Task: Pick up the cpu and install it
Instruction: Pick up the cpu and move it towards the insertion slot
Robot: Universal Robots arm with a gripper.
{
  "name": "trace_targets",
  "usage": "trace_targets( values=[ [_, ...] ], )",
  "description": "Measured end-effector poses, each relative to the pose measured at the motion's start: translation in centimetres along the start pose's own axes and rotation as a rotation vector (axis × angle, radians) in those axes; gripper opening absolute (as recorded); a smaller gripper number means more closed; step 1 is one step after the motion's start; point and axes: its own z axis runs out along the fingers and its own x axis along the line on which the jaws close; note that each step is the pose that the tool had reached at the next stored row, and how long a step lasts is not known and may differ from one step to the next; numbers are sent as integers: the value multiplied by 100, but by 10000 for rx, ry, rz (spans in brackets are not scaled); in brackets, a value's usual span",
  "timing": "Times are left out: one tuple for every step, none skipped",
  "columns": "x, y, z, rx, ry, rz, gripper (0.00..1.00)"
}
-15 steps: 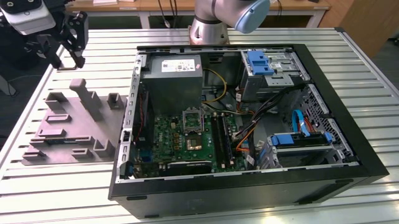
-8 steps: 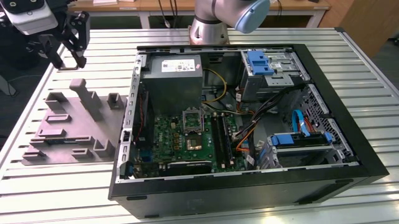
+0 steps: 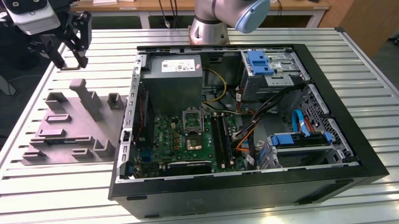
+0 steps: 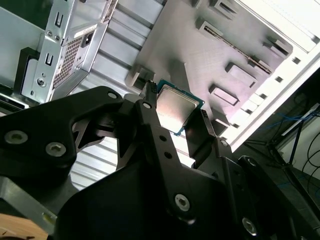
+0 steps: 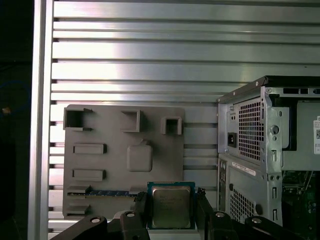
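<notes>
Starting with the exterior view, we see the gripper (image 3: 72, 61) hanging above the slatted table (image 3: 62, 186), near one end of the grey plastic fixture (image 3: 68, 126) and to the exterior view's left of the open computer case (image 3: 249, 189). What lies between its fingers is too small for us to make out there, and the arm is cut off at the picture's edge. In the second wrist view, the cpu (image 4: 177, 107) sits clamped by two opposite edges between the black fingers (image 4: 154, 125), one corner hidden behind the gripper's body and its silver top washed by glare. In the first wrist view we find the same grip, one edge of the chip just inside the border, with fixture and table behind it.
</notes>
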Motion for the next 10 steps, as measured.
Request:
trace_targets(
  values=[
    [-4, 0, 0, 0, 0, 0, 47],
    [-8, 0, 0, 0, 0, 1, 47],
    [-11, 0, 0, 0, -1, 0, 47],
    [-16, 0, 0, 0, 0, 0, 47],
    [-19, 0, 0, 0, 0, 1, 47],
    [-23, 0, 0, 0, 0, 0, 47],
    [-27, 0, 0, 0, 0, 0, 47],
    [-31, 0, 0, 0, 0, 0, 47],
    [-35, 0, 0, 0, 0, 1, 47],
    [-39, 0, 1, 0, -1, 0, 47]
  ],
)
